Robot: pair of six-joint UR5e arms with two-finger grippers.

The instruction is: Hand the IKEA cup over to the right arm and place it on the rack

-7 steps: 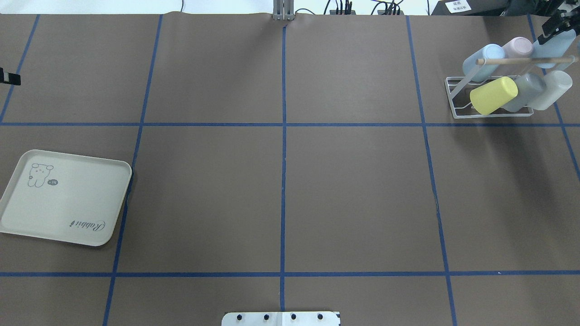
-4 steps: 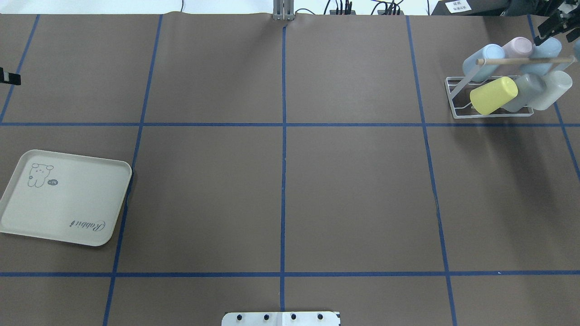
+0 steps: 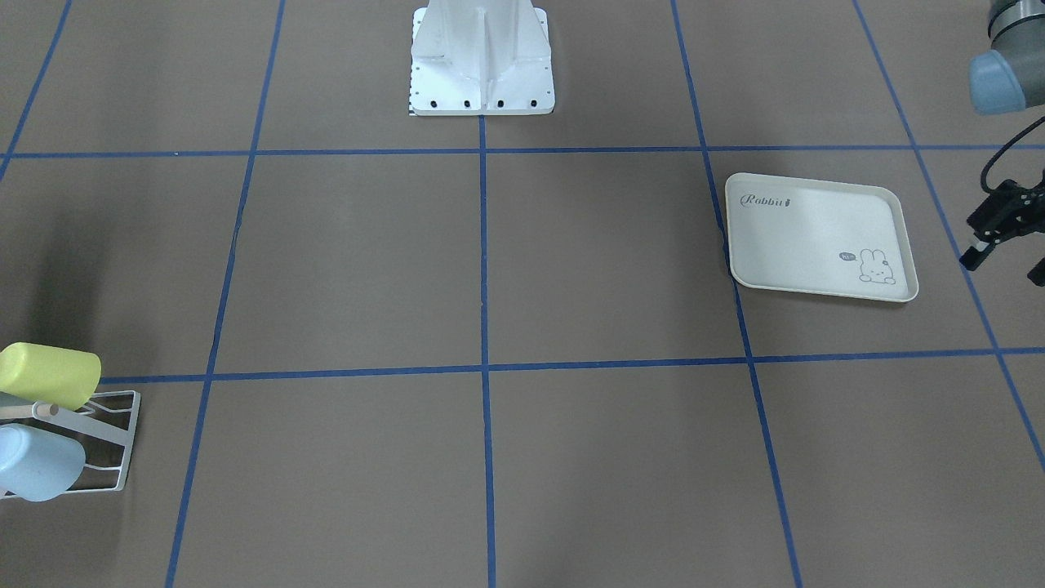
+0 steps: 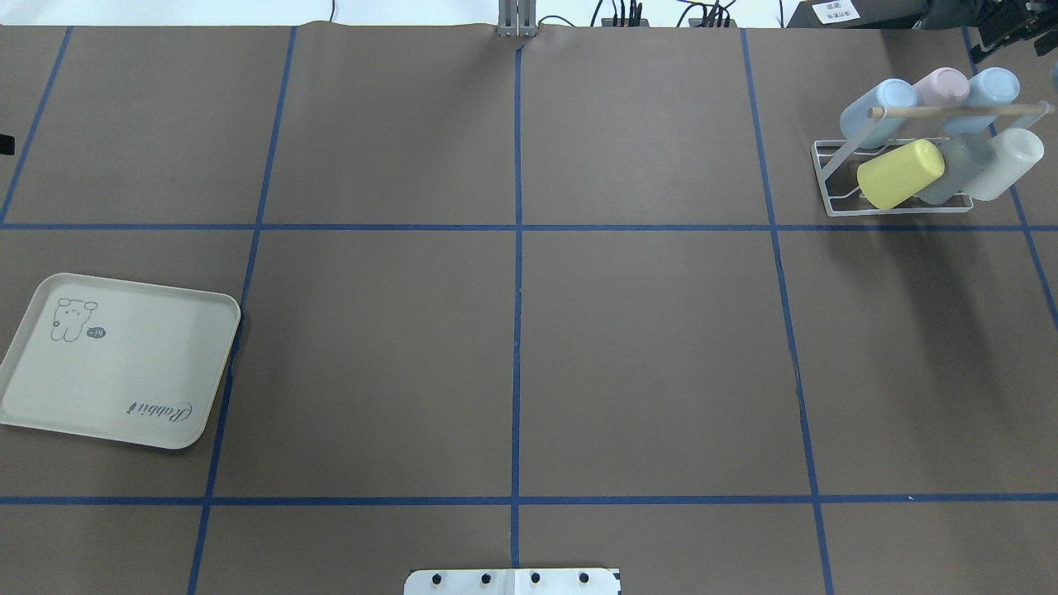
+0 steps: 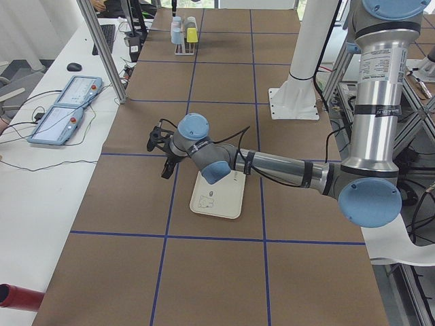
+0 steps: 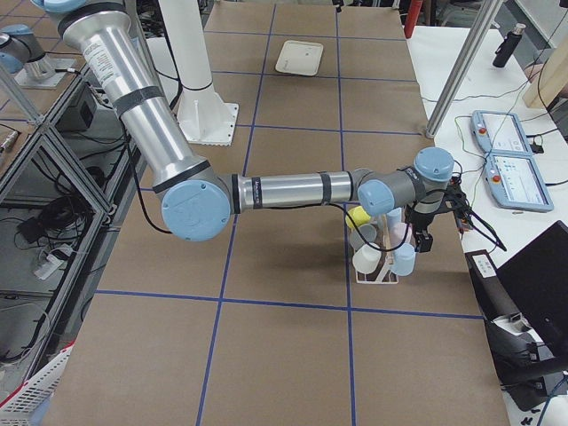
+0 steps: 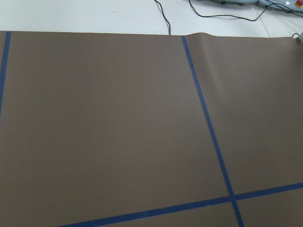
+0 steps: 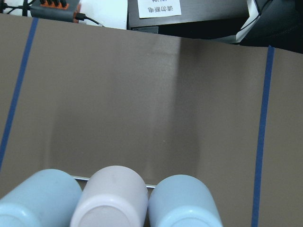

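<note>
- Where the brown paper-covered tabletop point(image 4: 645, 355) reaches its far right corner, the small white wire-frame rack point(image 4: 843, 154) stands with six cups on its slanted prongs.
- The light blue plastic IKEA cup point(image 4: 992, 87) sits at the right end of the rack's far row, just beside a pale pink cup point(image 4: 946, 85). A second light blue cup point(image 4: 888, 92) ends that row on the left.
- Its long axis is tilted, not upright. The mouth points down toward the rack's base, and the closed bottom points up and toward the tabletop's far edge.
- A light wooden dowel point(image 4: 959, 109) runs along the rack's length, crosswise to the cup's axis.
- The near row holds a yellow cup point(image 4: 899, 173), a grey cup point(image 4: 959, 165) and a white cup point(image 4: 1004, 161).
- My right gripper point(image 6: 442, 232) hovers beyond the rack toward the far edge, apart from the cup. My wrist camera looks down on the three closed bottoms of the far row. The jaws are spread.
- My left gripper point(image 3: 1004, 265) hangs over the tabletop's left edge, jaws spread with nothing between them.
- A cream rectangular rabbit-print tray point(image 4: 124, 372) lies flat near that left edge, just beside my left gripper and well apart from the rack.
</note>
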